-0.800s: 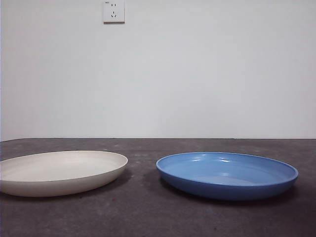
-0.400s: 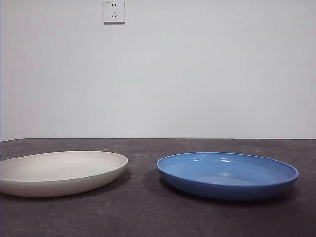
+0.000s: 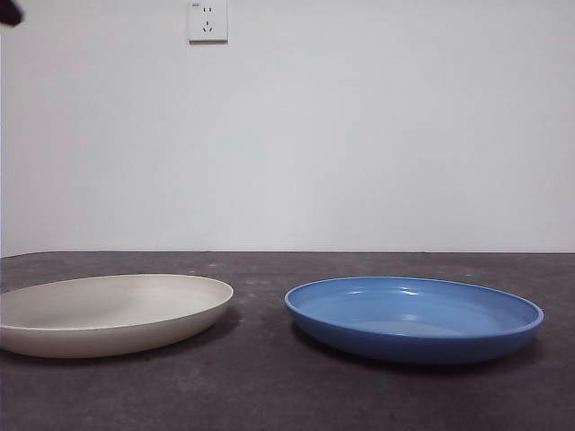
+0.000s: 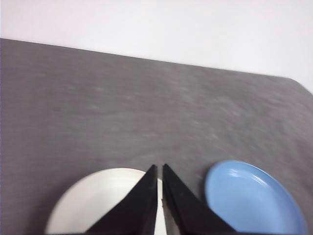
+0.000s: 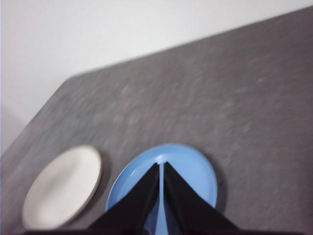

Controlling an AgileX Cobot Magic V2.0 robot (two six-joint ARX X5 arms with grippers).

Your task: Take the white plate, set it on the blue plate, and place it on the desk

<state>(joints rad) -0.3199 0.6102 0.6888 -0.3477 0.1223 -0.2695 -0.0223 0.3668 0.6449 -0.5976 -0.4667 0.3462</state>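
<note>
Plates lay side by side on the desk (image 3: 269, 395), apart from each other: white plate (image 3: 108, 312) on the left, blue plate (image 3: 413, 316) on the right, both flat and untouched. Left gripper (image 4: 159, 169) hung high above the white plate with its jaws nearly together, a thin slit between the tips. Right gripper (image 5: 161, 166) hung high above the blue plate, jaws likewise almost closed.

Risks, as judged: jaws in this state could not take the white plate's thin rim, so they would need to part before descent; coming down closed would strike the plate and push it. The rim is shallow and sits low on the desk, so a grasp could slip or scrape the tabletop. The plates are close, so a tilted carry could clip the blue rim and shove it.

Change against earlier frames: a black tip (image 3: 9, 13) showed at the top left corner of the front view, absent before. Plates had not moved
</note>
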